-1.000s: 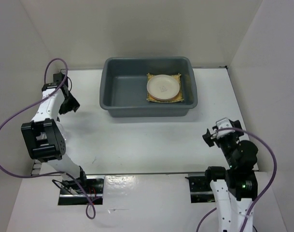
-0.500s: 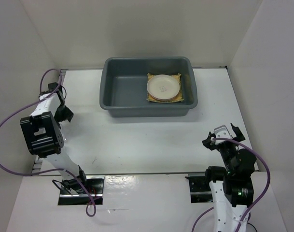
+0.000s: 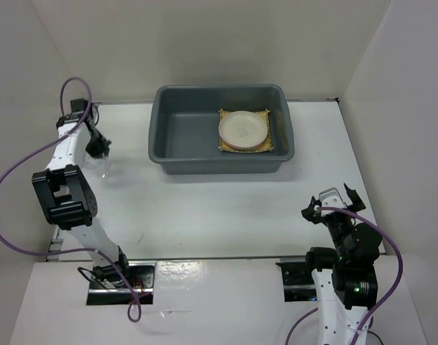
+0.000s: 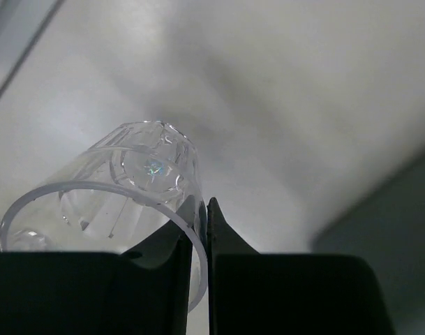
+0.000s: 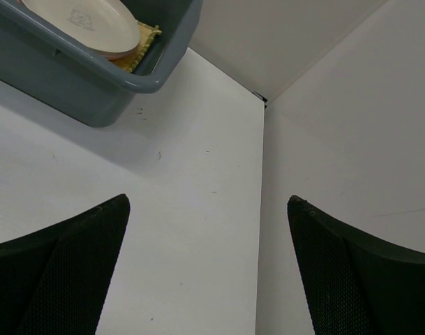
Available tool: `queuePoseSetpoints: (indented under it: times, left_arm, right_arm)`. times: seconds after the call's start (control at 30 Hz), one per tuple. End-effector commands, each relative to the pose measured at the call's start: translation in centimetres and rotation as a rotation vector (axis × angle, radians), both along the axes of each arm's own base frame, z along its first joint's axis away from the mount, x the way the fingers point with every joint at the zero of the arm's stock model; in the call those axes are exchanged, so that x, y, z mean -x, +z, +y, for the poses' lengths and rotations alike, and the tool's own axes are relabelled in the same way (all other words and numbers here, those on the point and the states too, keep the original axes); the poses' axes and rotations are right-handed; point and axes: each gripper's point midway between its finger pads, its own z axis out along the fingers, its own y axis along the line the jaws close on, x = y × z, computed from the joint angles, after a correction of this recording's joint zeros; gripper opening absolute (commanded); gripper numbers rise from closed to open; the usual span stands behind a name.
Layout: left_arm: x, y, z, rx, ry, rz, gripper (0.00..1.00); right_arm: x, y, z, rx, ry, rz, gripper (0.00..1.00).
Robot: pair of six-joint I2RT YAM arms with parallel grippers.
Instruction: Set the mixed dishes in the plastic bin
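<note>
A small clear plastic cup [image 4: 132,183] hangs tilted at the table's left side, faint in the top view [image 3: 103,167]. My left gripper [image 4: 204,206] [image 3: 98,148] is shut on its rim, one finger inside the cup and one outside. The dark grey plastic bin [image 3: 165,136] stands at the back centre. In its right half lies a yellow woven mat [image 3: 272,141] with a cream plate [image 3: 242,128] on top; a pinkish plate edge [image 5: 120,53] shows under the cream one. My right gripper [image 5: 209,209] [image 3: 332,200] is open and empty over the near right of the table.
White walls close in the table on the left, back and right; the right wall [image 5: 338,139] stands close beside my right gripper. A purple cable [image 3: 21,169] loops off the left arm. The bin's left half [image 3: 190,129] holds nothing.
My left gripper was open; it has swung at the far left and shut on the clear cup's rim. The right arm barely moved, then held still.
</note>
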Motion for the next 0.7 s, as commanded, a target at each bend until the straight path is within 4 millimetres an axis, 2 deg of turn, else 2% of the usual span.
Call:
queuePoseSetpoints:
  times: [0.0,0.03,0.07,0.1,0.13,0.17,0.2,0.27,0.3,0.33,0.37,0.4,0.47,0.5,0.6,0.67]
  left_arm:
    - [-5.9,12.5,-7.9,0.066,-0.172,-0.377,0.0]
    - [-6.8,14.2,-9.5,0.078,-0.216,-0.43,0.0]
    - [-7.4,15.0,-11.1,0.094,-0.258,-0.453,0.0]
    - [-8.5,15.5,-14.4,0.124,-0.345,-0.473,0.0]
    - [-9.4,18.1,-16.1,0.123,-0.386,-0.528,0.0]
    - [-9.9,18.8,-17.7,0.111,-0.433,-0.535,0.0]
    - [-10.2,17.0,-21.2,0.116,-0.509,-0.466,0.0]
    - [-11.5,16.7,-23.6,0.056,-0.582,-0.416,0.0]
    - [-11.3,16.4,-26.2,0.039,-0.641,-0.394,0.0]
    - [-11.5,15.9,-26.8,-0.003,-0.655,-0.367,0.0]
    - [-11.1,11.8,-27.5,-0.019,-0.681,-0.222,0.0]
    - [-11.4,14.9,-29.5,-0.04,-0.731,-0.313,0.0]
    - [-11.4,13.3,-31.0,-0.023,-0.762,-0.285,0.0]
    - [-10.6,11.4,-31.8,-0.005,-0.786,-0.227,0.0]
    - [-10.3,8.9,-33.0,-0.008,-0.82,-0.166,0.0]
    - [-9.8,7.1,-32.4,-0.026,-0.813,-0.104,0.0]
  right_arm:
    - [-0.1,0.9,0.0,0.002,-0.003,-0.042,0.98]
    - [-0.1,0.9,0.0,0.002,-0.003,-0.042,0.98]
    - [-0.1,0.9,0.0,0.002,-0.003,-0.042,0.98]
    - [-0.1,0.9,0.0,0.002,-0.003,-0.042,0.98]
    - [-0.1,0.9,0.0,0.002,-0.003,-0.042,0.98]
    - [-0.1,0.9,0.0,0.002,-0.003,-0.042,0.98]
    - [-0.1,0.9,0.0,0.002,-0.003,-0.042,0.98]
    - [-0.1,0.9,0.0,0.002,-0.003,-0.042,0.98]
    - [-0.1,0.9,0.0,0.002,-0.003,-0.042,0.98]
    - [-0.1,0.9,0.0,0.002,-0.003,-0.042,0.98]
    - [-0.1,0.9,0.0,0.002,-0.003,-0.042,0.98]
    - [-0.1,0.9,0.0,0.002,-0.003,-0.042,0.98]
    - [-0.1,0.9,0.0,0.002,-0.003,-0.042,0.98]
    - [-0.1,0.9,0.0,0.002,-0.003,-0.042,0.98]
    - [-0.2,0.8,-0.1,0.001,-0.003,-0.033,0.98]
    - [-0.2,0.8,-0.1,0.001,-0.003,-0.033,0.98]
